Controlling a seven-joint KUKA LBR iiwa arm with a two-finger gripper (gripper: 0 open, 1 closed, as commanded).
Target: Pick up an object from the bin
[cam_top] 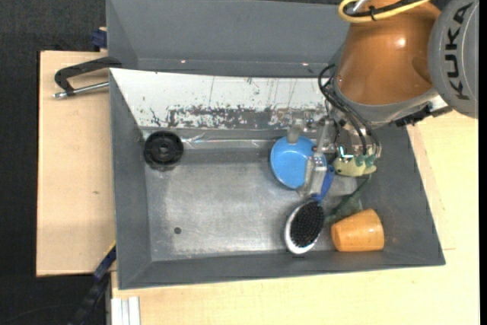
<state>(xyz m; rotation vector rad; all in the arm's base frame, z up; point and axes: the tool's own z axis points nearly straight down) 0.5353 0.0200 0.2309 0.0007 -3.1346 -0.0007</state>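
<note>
The gripper (pixel 323 164) is pictured low in the right half of the grey bin (pixel 213 217), just beside a blue rounded object (pixel 289 162) and above the blue handle of a black-bristled hairbrush (pixel 304 227). Whether it is spread or pressed together cannot be told, and nothing can be made out as held. An orange cup (pixel 358 231) is seen on its side by the near wall, just beside the brush, with a dark green item (pixel 351 203) between it and the tool. A black round disc (pixel 163 149) is set well apart at the left. Trouble is judged likeliest from crowding: the blue object and the brush handle are touching or nearly so, and both could be caught at once. If only the rounded side were caught, the object might be squeezed out and sent rolling. The brush could be lifted askew by its handle and dropped, and the cup knocked against the wall
</note>
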